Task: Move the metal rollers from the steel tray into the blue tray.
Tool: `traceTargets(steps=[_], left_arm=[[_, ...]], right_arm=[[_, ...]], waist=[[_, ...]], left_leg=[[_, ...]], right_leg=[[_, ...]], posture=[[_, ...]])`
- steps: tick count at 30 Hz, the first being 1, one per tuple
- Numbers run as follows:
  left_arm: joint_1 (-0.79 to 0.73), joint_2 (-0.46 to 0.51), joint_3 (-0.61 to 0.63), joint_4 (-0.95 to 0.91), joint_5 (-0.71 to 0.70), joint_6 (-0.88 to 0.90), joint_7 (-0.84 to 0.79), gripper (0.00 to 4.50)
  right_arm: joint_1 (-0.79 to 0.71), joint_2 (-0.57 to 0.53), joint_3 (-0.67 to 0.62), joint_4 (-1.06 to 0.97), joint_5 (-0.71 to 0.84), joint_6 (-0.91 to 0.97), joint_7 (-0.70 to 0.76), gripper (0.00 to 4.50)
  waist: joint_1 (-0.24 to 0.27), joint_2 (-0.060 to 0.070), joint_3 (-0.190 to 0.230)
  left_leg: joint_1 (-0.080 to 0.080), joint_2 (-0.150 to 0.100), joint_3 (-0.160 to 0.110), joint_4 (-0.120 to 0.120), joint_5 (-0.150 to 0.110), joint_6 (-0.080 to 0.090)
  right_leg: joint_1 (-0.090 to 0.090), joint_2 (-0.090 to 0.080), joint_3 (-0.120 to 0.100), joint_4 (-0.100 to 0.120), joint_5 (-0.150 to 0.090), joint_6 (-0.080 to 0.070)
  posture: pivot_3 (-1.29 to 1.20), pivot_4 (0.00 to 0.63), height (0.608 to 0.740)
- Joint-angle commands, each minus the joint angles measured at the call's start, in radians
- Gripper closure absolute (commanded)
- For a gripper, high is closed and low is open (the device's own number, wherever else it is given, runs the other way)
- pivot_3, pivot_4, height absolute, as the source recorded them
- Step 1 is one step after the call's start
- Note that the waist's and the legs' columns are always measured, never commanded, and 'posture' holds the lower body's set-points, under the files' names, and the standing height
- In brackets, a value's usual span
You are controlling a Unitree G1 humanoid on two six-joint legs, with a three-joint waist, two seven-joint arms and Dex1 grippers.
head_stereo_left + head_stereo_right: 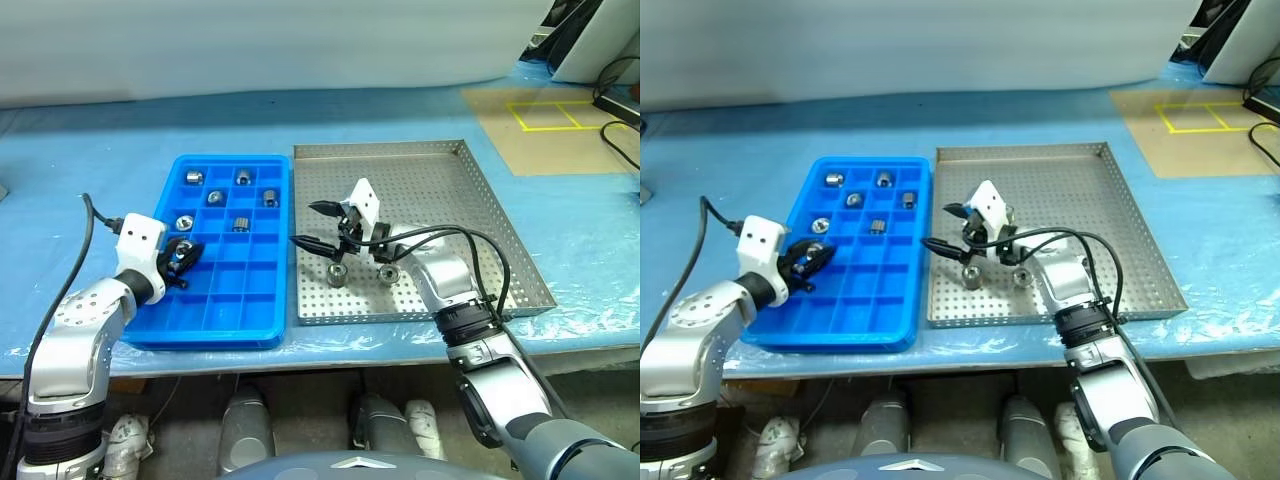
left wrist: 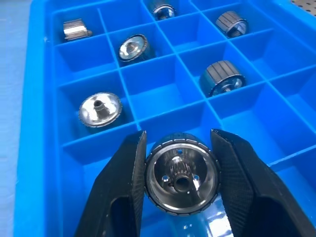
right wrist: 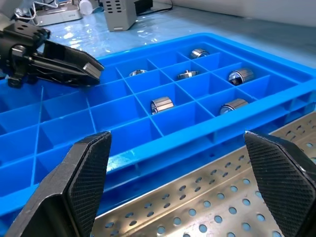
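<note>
Two rollers (image 1: 362, 273) remain on the steel tray (image 1: 470, 200), lying just beside each other near its front rim, while six already sit in separate compartments at the far end of the blue tray (image 1: 215, 320). My left fingers (image 2: 123, 192) are clamped on a seventh roller (image 2: 181, 177), one finger on each side of its ribbed wall, so its axis runs along my fingers with the bored end face turned back toward my wrist. I hold it just above the blue tray's left column, with the compartment beneath it empty and a filled one next beyond. My right gripper (image 1: 312, 224) hangs wide apart and holds nothing, over the steel tray's left edge and pointing toward the blue tray. The two loose rollers lie just behind and below it, toward my body; both seem to stand on end, holes upward. I judge my right arm far nearer to them.
</note>
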Motion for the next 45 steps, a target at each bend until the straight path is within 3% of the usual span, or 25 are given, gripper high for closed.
traceTargets(steps=[1,8,20,21,24,33,37,41,45], left_arm=[[0.03,0.004,0.087,-0.015,-0.052,0.014,0.016,2.81],[0.052,0.04,0.119,-0.014,-0.104,0.005,0.013,2.81],[0.105,0.059,0.04,-0.018,-0.13,0.004,0.002,2.81],[0.106,0.062,0.042,-0.013,-0.131,0.004,0.002,2.08],[0.101,0.08,0.036,-0.015,-0.155,0.016,-0.018,1.21],[-0.016,0.104,0.052,-0.031,-0.22,0.021,-0.021,1.21],[-0.17,0.092,0.059,-0.069,-0.38,0.087,-0.034,1.21],[-0.251,0.102,-0.025,-0.034,-0.421,0.103,-0.077,1.21],[-0.344,0.111,-0.281,0.1,-0.299,0.032,-0.179,1.21]], right_arm=[[-0.02,-0.004,-0.006,-0.04,0.007,-0.004,0.0,0.0],[-0.012,-0.002,-0.004,-0.027,-0.002,-0.011,-0.008,0.0],[0.003,0.0,-0.008,0.007,-0.02,-0.047,-0.023,0.0],[0.004,0.001,-0.008,0.013,-0.022,-0.053,-0.024,0.0],[0.003,0.003,-0.008,0.03,-0.026,-0.068,-0.027,0.0],[0.003,0.003,-0.018,0.076,-0.037,-0.114,-0.032,0.0],[0.021,-0.022,-0.045,0.041,-0.009,-0.1,-0.015,0.0],[0.048,-0.058,-0.068,0.001,0.008,-0.073,-0.005,0.0],[0.069,-0.11,-0.142,-0.013,0.033,-0.05,-0.033,0.0]], waist=[[0.004,0.0,0.0],[0.029,-0.001,0.0],[0.03,-0.001,0.0],[0.03,-0.001,0.0],[0.03,-0.001,0.0],[0.031,-0.001,0.0],[0.037,-0.002,-0.001],[0.03,-0.003,-0.001],[0.03,-0.003,-0.001]], left_leg=[[0.0,0.0,0.0,0.0,0.0,0.0],[-0.001,0.0,0.0,0.003,0.0,0.0],[0.0,0.0,0.0,0.003,0.001,-0.001],[0.0,0.0,0.0,0.003,0.001,-0.001],[0.0,0.0,0.0,0.003,0.002,-0.001],[0.0,0.0,0.0,0.004,0.002,-0.001],[-0.001,-0.001,0.0,0.005,0.003,0.0],[0.002,-0.002,0.0,0.007,0.003,0.0],[0.003,-0.002,0.0,0.007,0.004,-0.002]], right_leg=[[0.0,0.0,0.0,0.0,0.0,0.0],[0.0,-0.001,0.0,0.001,0.0,0.0],[0.0,-0.001,0.0,0.002,0.0,0.0],[0.0,-0.001,0.0,0.003,0.0,0.0],[0.0,-0.001,0.0,0.003,0.0,0.0],[0.0,-0.001,0.0,0.004,0.0,0.0],[0.0,-0.001,0.0,0.007,0.0,0.0],[0.0,-0.002,0.001,0.014,0.0,0.0],[0.0,-0.002,0.002,0.016,0.0,0.0]], posture=[[0.26,0.15,0.74],[0.26,0.15,0.74],[0.25,0.15,0.74],[0.24,0.15,0.74],[0.24,0.15,0.74],[0.22,0.15,0.74],[0.19,0.15,0.74],[0.15,0.15,0.74],[0.11,0.15,0.74]])
